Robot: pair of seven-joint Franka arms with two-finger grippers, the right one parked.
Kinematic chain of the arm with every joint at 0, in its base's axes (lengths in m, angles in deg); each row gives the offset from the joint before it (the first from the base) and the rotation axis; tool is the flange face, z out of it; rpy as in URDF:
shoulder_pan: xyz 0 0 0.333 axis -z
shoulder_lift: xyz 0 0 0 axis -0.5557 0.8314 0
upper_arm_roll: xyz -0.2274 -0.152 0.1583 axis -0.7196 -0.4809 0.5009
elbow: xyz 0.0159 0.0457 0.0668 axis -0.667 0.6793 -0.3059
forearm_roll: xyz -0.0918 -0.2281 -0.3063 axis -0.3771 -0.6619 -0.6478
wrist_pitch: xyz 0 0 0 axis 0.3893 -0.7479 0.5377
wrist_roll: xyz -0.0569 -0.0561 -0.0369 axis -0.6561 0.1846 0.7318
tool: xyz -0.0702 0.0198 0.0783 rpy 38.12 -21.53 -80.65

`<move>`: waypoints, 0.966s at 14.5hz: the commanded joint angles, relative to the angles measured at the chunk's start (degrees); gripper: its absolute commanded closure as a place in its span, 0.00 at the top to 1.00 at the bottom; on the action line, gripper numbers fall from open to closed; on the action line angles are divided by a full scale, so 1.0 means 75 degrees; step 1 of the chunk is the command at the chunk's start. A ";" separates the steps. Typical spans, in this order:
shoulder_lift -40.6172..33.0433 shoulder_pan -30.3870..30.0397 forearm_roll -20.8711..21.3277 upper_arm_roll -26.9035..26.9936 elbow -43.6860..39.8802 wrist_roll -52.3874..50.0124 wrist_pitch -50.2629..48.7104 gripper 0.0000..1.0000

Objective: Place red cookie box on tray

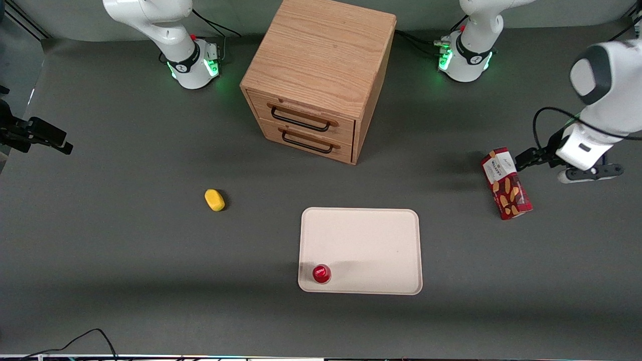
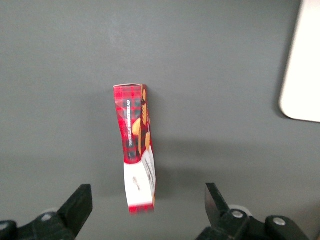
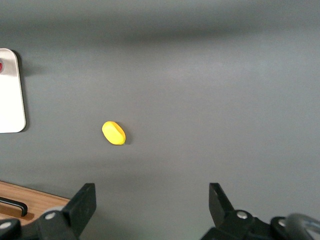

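Note:
The red cookie box (image 1: 505, 183) lies on the grey table toward the working arm's end, well apart from the tray (image 1: 361, 240). Its white end panel points away from the front camera. The cream tray lies flat in front of the wooden cabinet, nearer the front camera. My left gripper (image 1: 534, 158) hovers above the box's white end, open and empty. In the left wrist view the box (image 2: 136, 150) runs away from the open gripper (image 2: 147, 195), its white end between the two spread fingers (image 2: 80, 202). An edge of the tray (image 2: 305, 75) shows there too.
A small round red-topped cup (image 1: 321, 274) stands on the tray's corner nearest the front camera. A yellow oval object (image 1: 214, 199) lies toward the parked arm's end. A wooden two-drawer cabinet (image 1: 321, 75) stands farther from the front camera than the tray.

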 commanded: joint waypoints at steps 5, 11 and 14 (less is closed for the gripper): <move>0.0167 0.0314 0.0328 -0.0324 -0.2869 -0.0668 -0.2907 1.00; 0.0681 0.0338 0.0599 -0.1297 -0.3948 -0.1264 -0.2979 1.00; 0.1091 0.0736 0.0598 -0.1346 -0.4475 -0.1794 -0.3201 1.00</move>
